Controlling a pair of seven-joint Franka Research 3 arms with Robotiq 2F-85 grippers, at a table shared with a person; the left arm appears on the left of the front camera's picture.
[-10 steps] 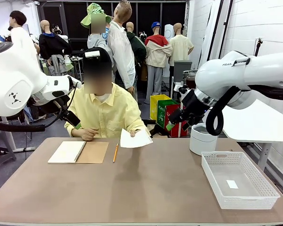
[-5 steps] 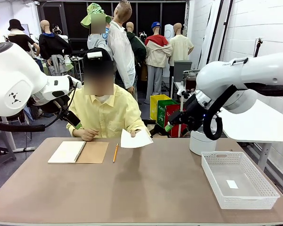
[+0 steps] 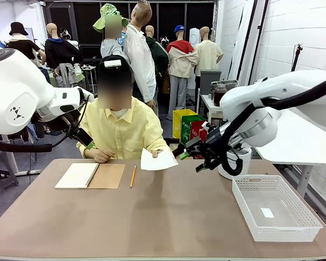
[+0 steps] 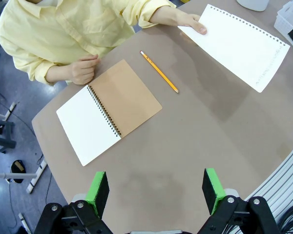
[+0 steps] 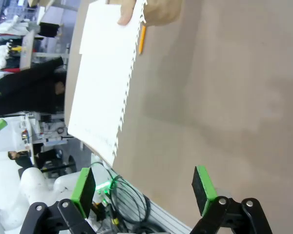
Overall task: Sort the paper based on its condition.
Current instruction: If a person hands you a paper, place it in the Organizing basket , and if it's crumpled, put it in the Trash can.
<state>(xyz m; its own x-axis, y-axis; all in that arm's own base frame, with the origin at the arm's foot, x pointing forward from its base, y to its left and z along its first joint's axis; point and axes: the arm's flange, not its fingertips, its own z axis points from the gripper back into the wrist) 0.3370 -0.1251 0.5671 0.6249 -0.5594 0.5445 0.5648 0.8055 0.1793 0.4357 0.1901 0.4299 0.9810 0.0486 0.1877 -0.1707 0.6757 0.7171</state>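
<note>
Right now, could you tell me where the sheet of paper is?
In the front view, the paper is in the person's hand above the far edge of the table, between the pencil and the right gripper.

White rounded arms [image 3: 16, 87], looping black cables [image 3: 22, 147], black fingers [image 4: 83, 214], green pads [image 4: 212, 189]

An open notebook [image 3: 90, 175] lies beside a pencil [image 3: 133, 176], white basket [image 3: 287, 234] well apart.

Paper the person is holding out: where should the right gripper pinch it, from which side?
Pinch the paper's free edge, opposite the person's hand, coming level from the robot's right. The sheet hangs flat above the table, so the open right gripper can likely slip one finger under.
</note>
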